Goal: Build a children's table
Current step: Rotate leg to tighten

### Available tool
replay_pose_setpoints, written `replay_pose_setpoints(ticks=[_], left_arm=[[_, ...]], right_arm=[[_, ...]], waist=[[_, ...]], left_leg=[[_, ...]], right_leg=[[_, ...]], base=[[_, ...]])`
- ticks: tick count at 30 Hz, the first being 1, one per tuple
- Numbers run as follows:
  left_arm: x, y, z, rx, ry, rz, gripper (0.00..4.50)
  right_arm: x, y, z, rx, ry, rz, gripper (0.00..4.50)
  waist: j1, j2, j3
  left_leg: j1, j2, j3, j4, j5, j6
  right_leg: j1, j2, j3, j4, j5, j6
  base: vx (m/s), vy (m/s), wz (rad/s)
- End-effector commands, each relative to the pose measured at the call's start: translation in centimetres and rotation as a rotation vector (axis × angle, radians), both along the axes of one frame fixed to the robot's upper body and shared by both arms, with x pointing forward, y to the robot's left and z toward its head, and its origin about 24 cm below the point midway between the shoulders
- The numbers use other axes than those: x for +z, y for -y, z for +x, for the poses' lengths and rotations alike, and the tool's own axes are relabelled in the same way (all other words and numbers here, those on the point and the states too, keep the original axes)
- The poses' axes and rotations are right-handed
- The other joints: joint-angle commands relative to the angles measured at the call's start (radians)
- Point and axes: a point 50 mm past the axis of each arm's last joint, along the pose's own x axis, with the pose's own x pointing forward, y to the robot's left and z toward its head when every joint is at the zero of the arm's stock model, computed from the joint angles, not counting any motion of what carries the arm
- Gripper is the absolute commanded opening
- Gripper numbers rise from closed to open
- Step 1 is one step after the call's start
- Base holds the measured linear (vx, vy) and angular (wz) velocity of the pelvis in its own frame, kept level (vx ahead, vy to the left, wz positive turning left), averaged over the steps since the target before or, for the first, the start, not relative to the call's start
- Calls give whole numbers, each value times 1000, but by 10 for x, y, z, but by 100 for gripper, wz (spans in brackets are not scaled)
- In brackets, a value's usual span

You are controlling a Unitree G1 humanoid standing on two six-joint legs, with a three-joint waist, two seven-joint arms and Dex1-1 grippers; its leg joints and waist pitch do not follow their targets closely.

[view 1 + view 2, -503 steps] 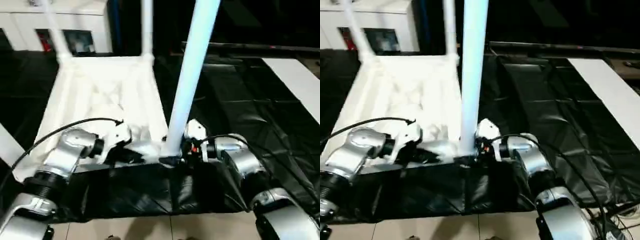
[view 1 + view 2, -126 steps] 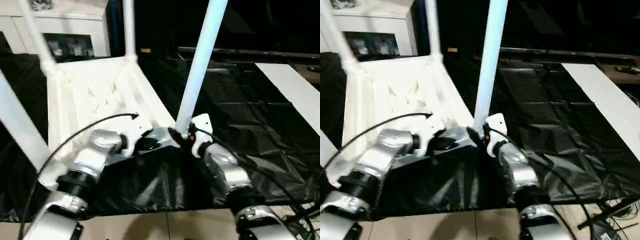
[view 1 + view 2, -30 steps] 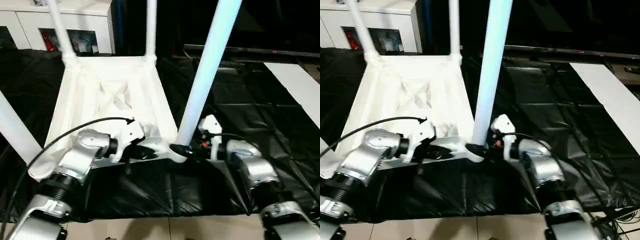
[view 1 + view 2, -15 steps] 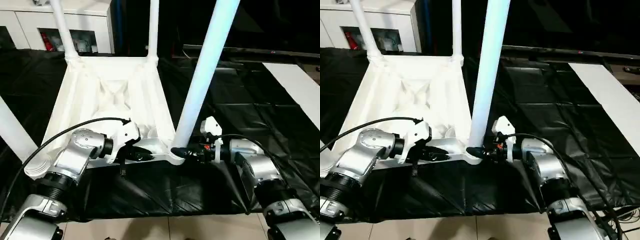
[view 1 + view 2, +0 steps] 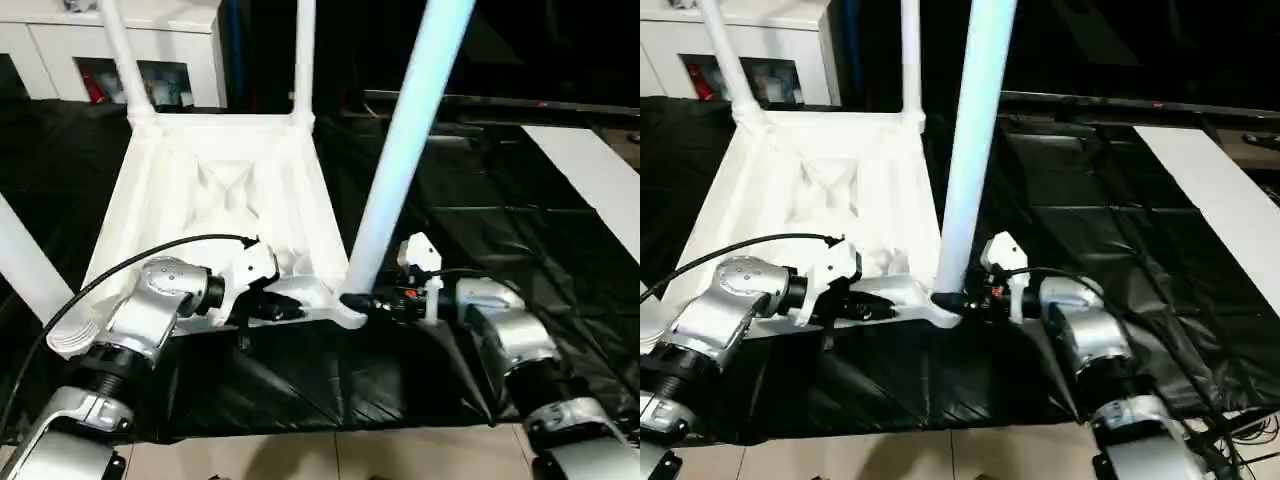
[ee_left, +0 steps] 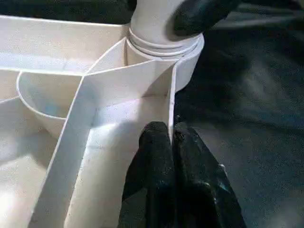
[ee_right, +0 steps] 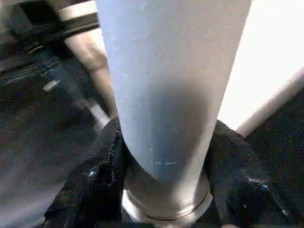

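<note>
The children's table top (image 5: 230, 190) lies upside down on the black-covered work table, ribbed underside up. Two white legs (image 5: 305, 50) stand in its far corner sockets, and another leg (image 5: 20, 260) rises at the near left. The near right leg (image 5: 400, 150) stands in its corner socket (image 6: 164, 42). My right gripper (image 5: 355, 302) is shut on this leg just above the socket, with a finger (image 7: 95, 185) on each side. My left gripper (image 5: 285, 308) is shut on the top's thin near rim (image 6: 170, 109), right beside that socket.
A black sheet (image 5: 480, 200) covers the work table. On it, at the right, lies a white board (image 5: 590, 170). White cabinets (image 5: 60, 40) stand behind at the left. The table's front edge runs just below my forearms, with pale floor (image 5: 300, 455) beyond it.
My right gripper's jaws have narrowed onto the base of the near right leg. My left gripper has kept its pinch on the rim. The view has shifted slightly.
</note>
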Motion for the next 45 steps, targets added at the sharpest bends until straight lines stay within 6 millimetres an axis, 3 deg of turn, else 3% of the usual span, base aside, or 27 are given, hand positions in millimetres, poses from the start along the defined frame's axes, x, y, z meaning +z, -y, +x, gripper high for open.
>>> replay_pose_setpoints(ticks=[1,2,3,5,7,9,12,15,17,18,20,25,27,29,32,35,36,39,45], left_arm=[[-3,37,-2,-20,-4,-63,0],[-5,53,-4,-14,-4,-79,0],[-6,62,-5,-9,-2,-86,0],[-6,72,-7,-4,3,-90,0],[-7,76,-8,-8,1,-91,0],[-8,85,-10,-6,10,-87,0],[-7,83,-9,-10,25,-65,0],[-5,73,-6,1,40,-46,0],[-5,67,-6,-2,39,-41,0],[-5,59,-7,-11,31,-38,0],[-5,55,-7,-16,26,-39,0],[-1,40,-12,-75,8,-94,0],[1,32,-14,-106,-6,-114,0],[1,21,-15,-137,-17,-96,0],[1,15,-15,-159,-23,-78,0],[2,5,-17,-191,-44,-54,0],[2,2,-17,-199,-48,-45,0],[3,-2,-17,-213,-50,-33,0],[4,-8,-18,-227,-66,-30,0]], right_arm=[[-16,-16,-3,-137,-64,22,205],[-20,-29,-5,-191,-88,47,204],[-22,-38,-6,-216,-92,53,204],[-22,-51,-6,-239,-93,57,204],[-21,-61,-6,-240,-93,65,204],[-11,-89,-1,-255,-78,80,204],[-1,-102,2,-247,-48,115,204],[2,-94,3,-239,-48,159,271],[1,-85,4,-232,-42,147,271],[-1,-68,5,-215,-32,120,273],[-2,-61,5,-204,-29,112,316],[-3,-27,4,-74,17,4,334],[-1,-9,4,5,25,-38,334],[4,3,2,106,22,-54,334],[7,7,0,174,15,-61,334],[10,11,-3,281,-6,-81,334],[11,11,-3,306,-7,-88,310],[13,11,-3,339,-10,-88,295],[14,7,-3,398,-15,-83,231]], waist=[[2,5,-47],[0,2,-47],[-1,7,-46],[-3,3,-46],[-5,7,-46],[-10,8,-45],[-18,5,-44],[-23,3,-44],[-23,3,-46],[-22,4,-45],[-18,3,-51],[-11,2,-58],[-2,0,-65],[3,-2,-61],[6,-3,-59],[7,-1,-55],[5,-4,-55],[6,-4,-54],[8,-4,-57]], left_leg=[[-5,12,3,-74,-206,10],[-2,11,3,-75,-221,4],[-2,11,1,-76,-223,0],[-3,7,2,-76,-243,2],[-3,6,1,-76,-259,6],[-6,5,-3,-80,-283,0],[-2,3,-5,-80,-321,-4],[-2,5,-6,-81,-331,8],[-4,6,-6,-82,-323,17],[-4,7,-5,-82,-318,19],[-8,9,0,-78,-254,34],[-12,7,7,-68,-136,71],[-10,6,11,-59,-60,109],[-6,6,15,-57,-44,134],[-6,8,14,-58,-67,137],[-3,12,11,-63,-123,104],[-3,12,11,-64,-133,95],[-1,12,10,-64,-136,80],[-2,11,10,-61,-96,86]], right_leg=[[49,-53,51,-92,-323,-167],[44,-51,51,-96,-341,-153],[44,-52,52,-95,-345,-151],[42,-50,51,-101,-378,-137],[39,-49,52,-105,-396,-126],[37,-47,52,-107,-423,-113],[33,-45,51,-112,-460,-99],[30,-45,53,-113,-452,-97],[33,-45,54,-111,-427,-104],[32,-46,55,-111,-417,-108],[38,-44,58,-98,-299,-147],[51,-43,59,-77,-112,-212],[57,-40,61,-61,21,-253],[53,-38,63,-58,69,-270],[56,-41,62,-61,19,-271],[54,-42,61,-68,-74,-259],[53,-41,62,-69,-87,-255],[52,-42,63,-68,-96,-251],[54,-42,62,-59,-32,-268]], base=[[0,0,0],[0,0,0],[0,0,0],[0,0,0],[0,0,0],[0,0,0],[0,0,0],[0,0,0],[0,0,0],[0,0,0],[0,0,0],[10,-1,0],[51,-4,0],[0,0,0],[0,0,0],[0,0,0],[0,0,0],[0,0,0],[0,0,0]])
